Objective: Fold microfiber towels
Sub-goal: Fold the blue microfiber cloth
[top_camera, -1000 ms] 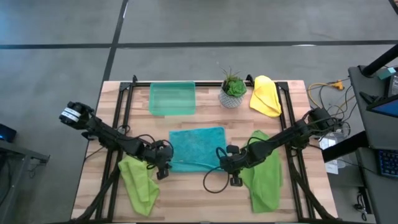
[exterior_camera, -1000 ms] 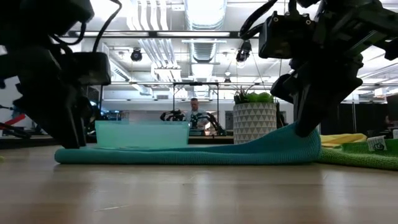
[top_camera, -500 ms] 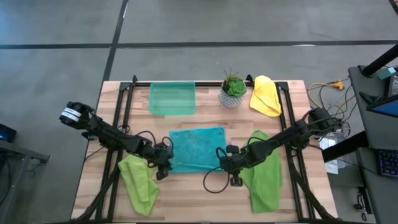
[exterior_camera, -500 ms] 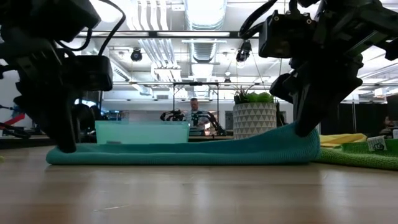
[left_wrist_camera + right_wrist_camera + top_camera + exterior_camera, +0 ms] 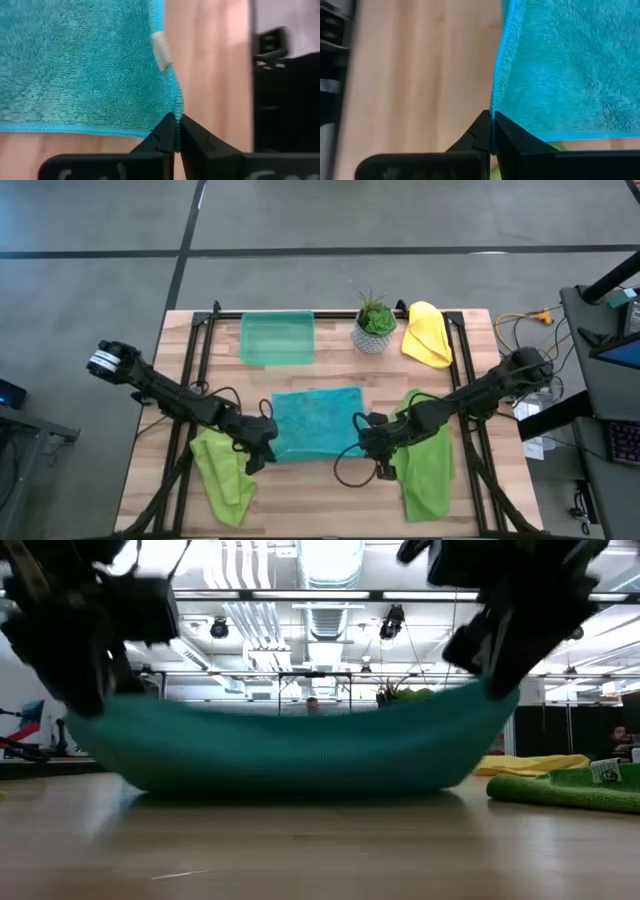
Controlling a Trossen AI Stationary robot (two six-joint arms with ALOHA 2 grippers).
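The teal towel (image 5: 318, 418) lies mid-table, its near edge raised between my two grippers. My left gripper (image 5: 259, 446) is shut on the towel's near left corner and my right gripper (image 5: 374, 446) on its near right corner. In the low view the teal towel (image 5: 300, 745) sags like a hammock between them. A lime green towel (image 5: 222, 476) lies crumpled at the near left. Another lime green towel (image 5: 426, 468) lies at the near right, partly under my right arm. A yellow towel (image 5: 428, 333) lies bunched at the far right. My left gripper pinches the teal towel's near left corner (image 5: 177, 109) between its two fingertips (image 5: 165, 131), slanting down from the table's left. The corner is lifted off the table. The edge sags toward the other gripper. My right gripper pinches the near right corner (image 5: 493, 106) between its two fingertips (image 5: 481, 131), slanting down from the table's right. That corner is held clear of the table, slightly higher than the left one, and the cloth hangs slack below it.
A see-through green tray (image 5: 277, 338) stands at the far edge, left of a small potted plant (image 5: 375, 321). Black frame rails (image 5: 200, 350) run along both table sides. A dark cable loop (image 5: 350, 470) lies near the right gripper. Bare wood shows along the near edge.
My left gripper has shut on the towel's near left corner. Both grippers have then risen, lifting the towel's near edge off the table. That edge now hangs in a sag between them, while the far part stays on the table.
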